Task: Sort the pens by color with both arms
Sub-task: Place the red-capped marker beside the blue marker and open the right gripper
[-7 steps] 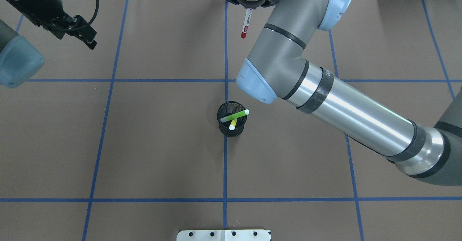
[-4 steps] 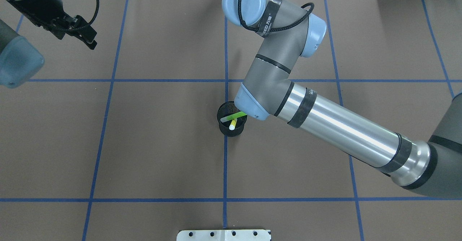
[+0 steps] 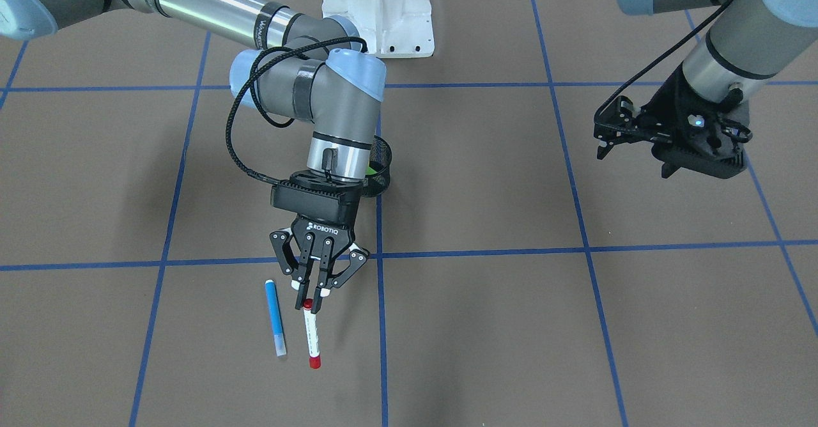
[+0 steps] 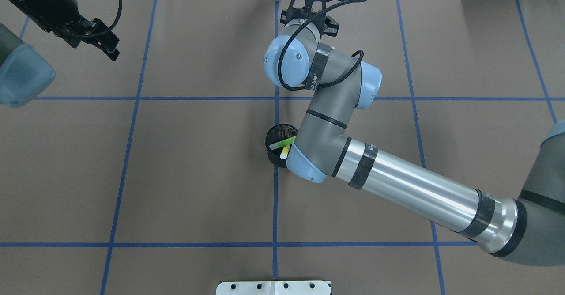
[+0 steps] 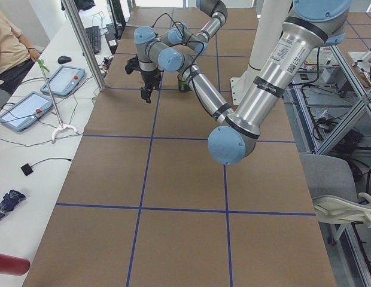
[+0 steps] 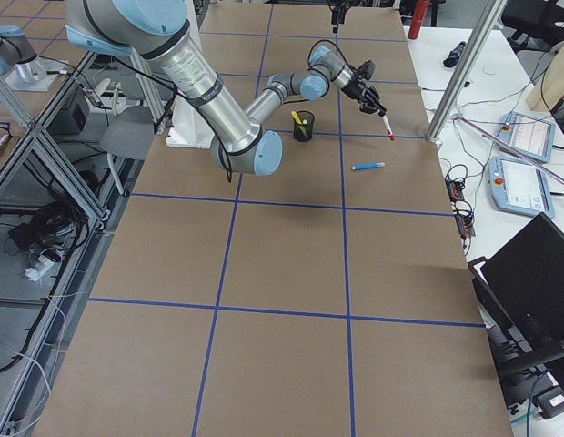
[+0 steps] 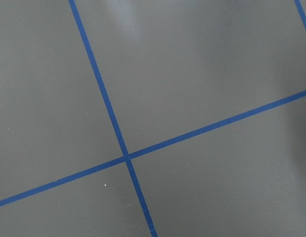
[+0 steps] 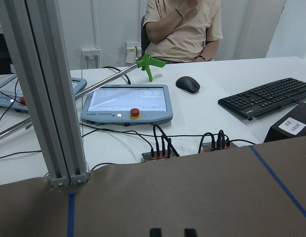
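My right gripper (image 3: 311,296) is shut on the top of a red-capped white pen (image 3: 311,334), which hangs down from it at the table's far side. It also shows in the exterior right view (image 6: 373,102). A blue pen (image 3: 276,318) lies on the brown mat right beside the red one. A black mesh cup (image 4: 276,138) at the table's middle holds a green pen (image 4: 282,144) and a yellow pen (image 4: 284,153). My right wrist partly covers it. My left gripper (image 3: 604,139) is open and empty, raised at the far left (image 4: 108,47).
Blue tape lines (image 4: 276,198) divide the brown mat into squares. The white pedestal (image 3: 378,11) stands at the robot's edge. An aluminium post (image 6: 455,82) and operator tablets (image 6: 528,137) stand just past the far edge. A person (image 8: 182,29) sits there.
My right arm has folded back and its wrist has turned, so the wrist now covers part of the cup and the gripper hides the red pen from overhead. The left arm has not moved.
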Controlling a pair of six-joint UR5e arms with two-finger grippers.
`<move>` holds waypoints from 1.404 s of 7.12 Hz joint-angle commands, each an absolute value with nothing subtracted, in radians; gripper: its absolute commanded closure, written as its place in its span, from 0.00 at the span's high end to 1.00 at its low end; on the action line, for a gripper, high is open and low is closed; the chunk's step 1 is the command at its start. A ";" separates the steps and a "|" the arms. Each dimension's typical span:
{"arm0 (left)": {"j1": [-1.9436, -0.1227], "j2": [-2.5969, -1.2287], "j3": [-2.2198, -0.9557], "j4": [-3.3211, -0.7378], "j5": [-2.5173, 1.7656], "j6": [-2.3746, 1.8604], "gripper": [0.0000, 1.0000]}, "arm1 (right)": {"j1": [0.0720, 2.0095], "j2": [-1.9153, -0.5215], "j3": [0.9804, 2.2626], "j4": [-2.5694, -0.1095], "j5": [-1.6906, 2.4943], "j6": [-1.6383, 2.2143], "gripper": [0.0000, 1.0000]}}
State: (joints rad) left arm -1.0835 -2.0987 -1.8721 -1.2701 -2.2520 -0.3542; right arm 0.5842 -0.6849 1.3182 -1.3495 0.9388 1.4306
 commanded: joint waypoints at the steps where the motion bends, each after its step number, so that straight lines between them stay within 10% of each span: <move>1: -1.083 -2.102 -1.871 -1.270 -2.252 -0.354 0.99 | 0.554 -0.774 1.322 -1.188 0.897 1.442 0.00; 7: -1.081 -2.105 -1.868 -1.273 -2.252 -0.365 0.99 | 0.506 -0.871 1.371 -1.106 0.904 1.345 0.60; 10: -1.081 -2.105 -1.864 -1.275 -2.252 -0.365 0.99 | 0.509 -0.870 1.448 -1.106 0.948 1.279 0.66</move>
State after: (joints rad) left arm -1.0814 -2.1046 -1.8649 -1.2736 -2.2519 -0.3651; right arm 0.5072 -0.8708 1.4167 -1.1064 0.9164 1.3040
